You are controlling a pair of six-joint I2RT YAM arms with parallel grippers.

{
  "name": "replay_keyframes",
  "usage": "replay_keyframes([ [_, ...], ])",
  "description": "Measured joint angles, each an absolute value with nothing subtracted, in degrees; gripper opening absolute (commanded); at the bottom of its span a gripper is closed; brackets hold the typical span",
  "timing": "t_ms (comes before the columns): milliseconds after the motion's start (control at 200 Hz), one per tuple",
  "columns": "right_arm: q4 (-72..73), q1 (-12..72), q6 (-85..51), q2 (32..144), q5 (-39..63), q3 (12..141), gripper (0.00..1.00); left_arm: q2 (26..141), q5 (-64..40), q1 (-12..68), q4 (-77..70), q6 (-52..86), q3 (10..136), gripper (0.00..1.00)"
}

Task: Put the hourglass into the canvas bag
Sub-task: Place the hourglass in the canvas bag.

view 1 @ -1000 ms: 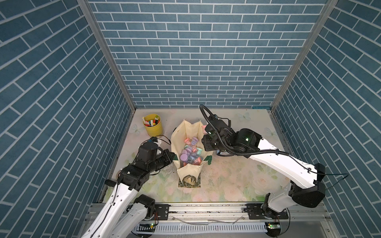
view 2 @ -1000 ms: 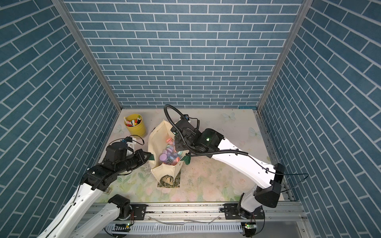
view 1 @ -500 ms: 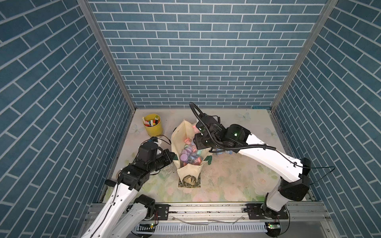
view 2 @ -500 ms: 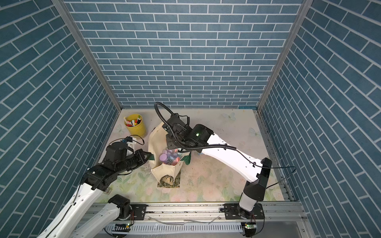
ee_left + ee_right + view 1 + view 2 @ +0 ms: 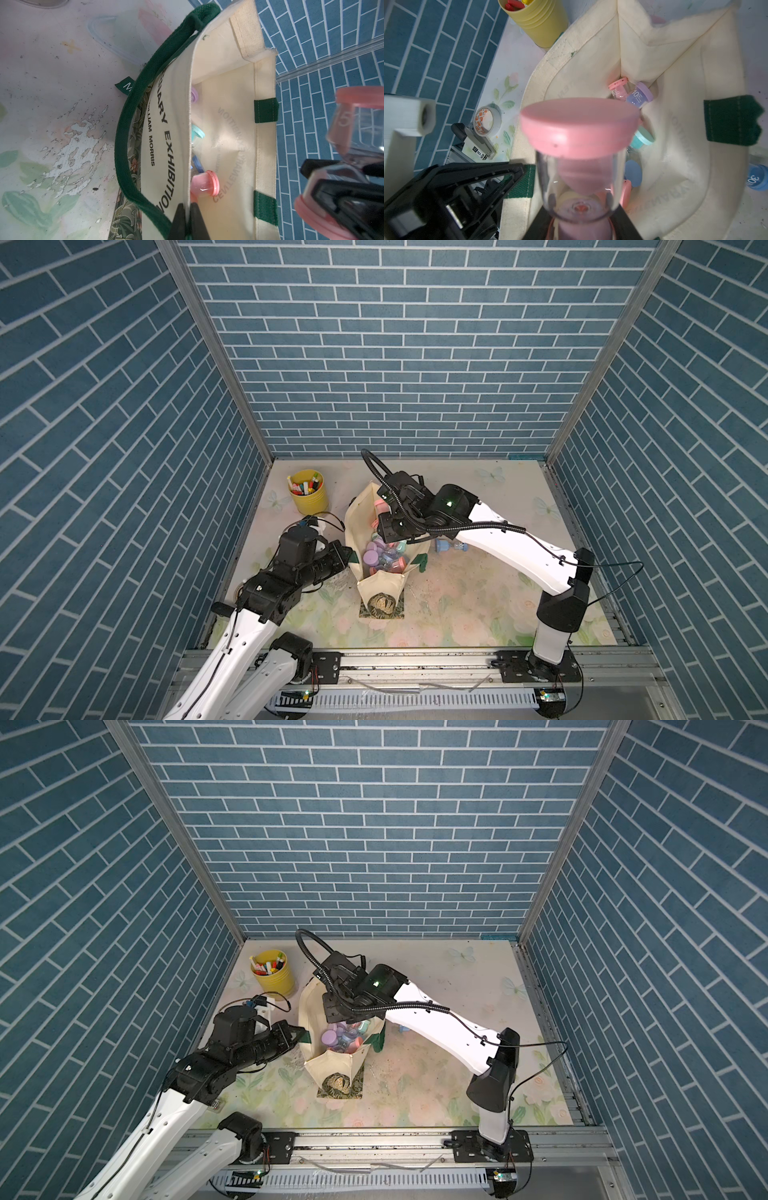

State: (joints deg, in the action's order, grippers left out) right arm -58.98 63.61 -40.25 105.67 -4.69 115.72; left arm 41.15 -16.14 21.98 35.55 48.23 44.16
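Item: pink-capped clear plastic hourglass (image 5: 579, 128). Change: carried within last second from bag's right flank to above open mouth, far end. Right claw (image 5: 581, 224) closed on its waist. Not yet inside; release judged next.

Cream canvas bag with dark green straps (image 5: 381, 585): soft, slumping, left of floral surface (image 5: 478, 593) centre. Left claw (image 5: 188, 220) pinches rim, holding mouth open.

Pastel hourglasses (image 5: 382, 558) piled within: hard, smooth, rounded.

Blue brick walls (image 5: 395, 364) enclose a pale floral tabletop (image 5: 457, 614).
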Motion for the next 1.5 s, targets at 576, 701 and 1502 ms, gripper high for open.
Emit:
replay_keyframes([
  [576,-57.3,63.31,-42.22,111.22,1.32,110.41,0.0,41.25,-16.16,22.0,35.55,48.23,44.25,0.0],
  [701,-56.36,63.31,-42.63,111.46,2.0,108.29,0.0,41.39,-16.19,22.0,35.55,48.23,44.31,0.0],
  [1502,-53.74,65.04,-44.8,114.02,7.31,102.59,0.33,41.52,-16.19,21.98,35.38,48.23,44.34,0.0],
])
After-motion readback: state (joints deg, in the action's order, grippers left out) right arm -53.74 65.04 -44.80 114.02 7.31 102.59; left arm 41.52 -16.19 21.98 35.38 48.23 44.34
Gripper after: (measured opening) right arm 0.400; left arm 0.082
